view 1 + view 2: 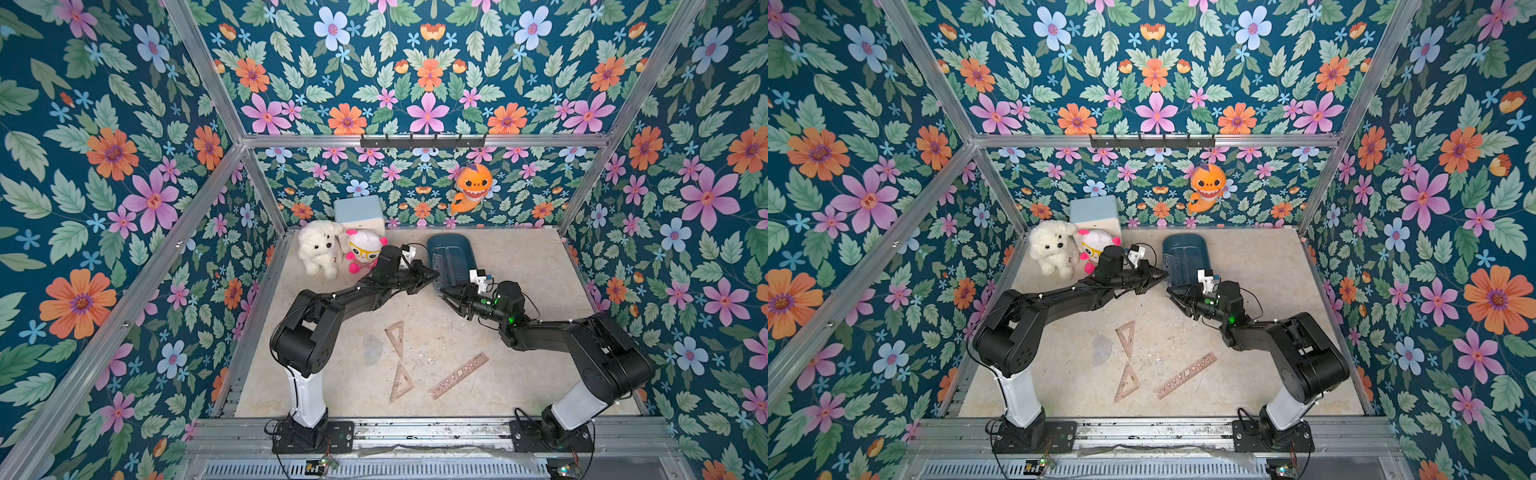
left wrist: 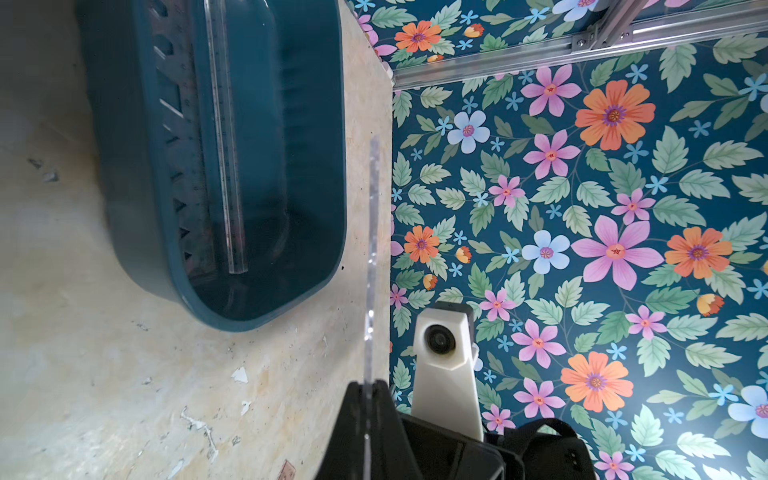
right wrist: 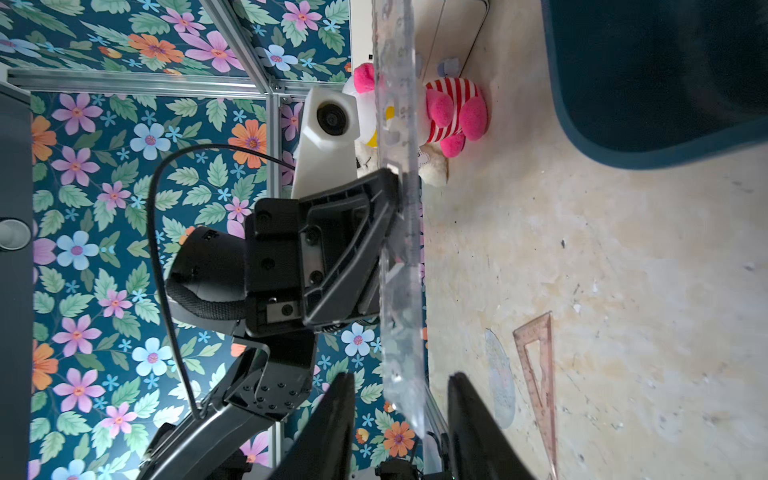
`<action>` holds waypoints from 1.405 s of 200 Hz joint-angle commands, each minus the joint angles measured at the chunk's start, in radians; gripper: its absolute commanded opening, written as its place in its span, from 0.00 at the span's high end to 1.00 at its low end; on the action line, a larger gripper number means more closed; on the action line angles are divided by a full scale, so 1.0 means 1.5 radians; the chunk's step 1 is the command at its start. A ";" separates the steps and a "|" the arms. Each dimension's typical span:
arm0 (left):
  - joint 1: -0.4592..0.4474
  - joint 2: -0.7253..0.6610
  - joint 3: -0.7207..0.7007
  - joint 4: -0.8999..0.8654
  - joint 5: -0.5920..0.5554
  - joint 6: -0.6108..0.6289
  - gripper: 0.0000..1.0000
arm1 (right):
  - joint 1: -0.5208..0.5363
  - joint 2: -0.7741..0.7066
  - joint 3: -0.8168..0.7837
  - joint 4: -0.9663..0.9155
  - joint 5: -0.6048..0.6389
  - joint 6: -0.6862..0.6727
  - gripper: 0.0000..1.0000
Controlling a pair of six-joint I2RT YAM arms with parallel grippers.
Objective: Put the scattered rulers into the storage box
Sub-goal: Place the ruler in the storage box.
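The left gripper (image 2: 368,386) is clamped partway along a clear ruler (image 2: 371,249), which the left wrist view shows edge-on as a thin line running straight out from the closed fingertips. In the right wrist view the same clear ruler (image 3: 399,104) shows its flat face, with the left gripper (image 3: 392,187) pinching it partway along its length. One free end hangs between the two fingers (image 3: 336,415) of the right gripper (image 3: 402,376), which stand apart with a visible gap on each side of the plastic, touching neither face.

In both top views the left gripper (image 1: 434,274) and the right gripper (image 1: 442,291) meet tip to tip just beside the near corner of the storage box (image 1: 451,257). The ruler itself is too thin and clear to make out there. From the left wrist it lies outside the storage box (image 2: 328,166), off the box's rounded end and above the table (image 1: 519,270).

Inside the box a straight ruler (image 2: 226,166) lies lengthwise on the floor, with a stencil ruler (image 2: 178,124) beside it against one long wall.

Nearer the arm bases, two set squares (image 1: 397,336) (image 1: 401,382) lie flat on the table, one behind the other. A second stencil ruler (image 1: 459,375) lies at a slant near them, and a clear protractor (image 1: 372,349) lies on their other side.
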 commanded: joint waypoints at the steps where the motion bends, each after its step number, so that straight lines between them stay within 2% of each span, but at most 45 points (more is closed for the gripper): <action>1: 0.002 -0.005 -0.004 0.031 0.014 -0.003 1.00 | 0.000 0.038 0.008 0.120 -0.021 0.056 0.67; 19: 0.005 -0.006 -0.008 0.033 0.015 -0.003 1.00 | 0.004 0.064 0.014 0.162 -0.026 0.080 0.74; 47: 0.007 -0.006 -0.009 0.033 0.016 -0.001 1.00 | 0.016 0.068 0.019 0.157 -0.026 0.078 0.80; 83: 0.008 -0.006 -0.012 0.031 0.016 0.000 1.00 | 0.014 0.068 0.018 0.152 -0.021 0.075 1.00; 100: 0.009 -0.008 -0.011 0.030 0.017 0.002 1.00 | 0.012 0.070 0.023 0.142 -0.026 0.071 1.00; 115: 0.010 -0.012 -0.005 0.014 0.012 0.016 0.87 | 0.002 0.069 0.029 0.122 -0.034 0.062 1.00; 126: 0.013 -0.016 0.009 -0.021 0.006 0.042 0.74 | -0.010 0.065 0.037 0.092 -0.046 0.048 1.00; 136: 0.018 -0.018 0.028 -0.068 -0.005 0.077 0.64 | -0.026 0.058 0.048 0.043 -0.058 0.023 1.00; 145: 0.022 -0.021 0.046 -0.115 -0.017 0.111 0.61 | -0.042 0.052 0.065 -0.016 -0.067 -0.007 1.00; 178: 0.034 -0.033 0.063 -0.203 -0.074 0.204 0.57 | -0.099 0.058 0.192 -0.336 -0.113 -0.184 1.00; 208: 0.047 -0.011 0.113 -0.269 -0.098 0.257 0.58 | -0.119 0.118 0.375 -0.691 -0.088 -0.403 1.00; 221: 0.050 -0.001 0.130 -0.286 -0.107 0.275 0.57 | -0.119 0.156 0.453 -0.793 -0.071 -0.463 1.00; 242: 0.058 0.020 0.148 -0.294 -0.106 0.285 0.58 | -0.119 0.212 0.545 -0.881 -0.047 -0.506 1.00; 281: 0.069 0.041 0.159 -0.300 -0.099 0.288 0.58 | -0.118 0.294 0.639 -0.928 -0.031 -0.522 1.00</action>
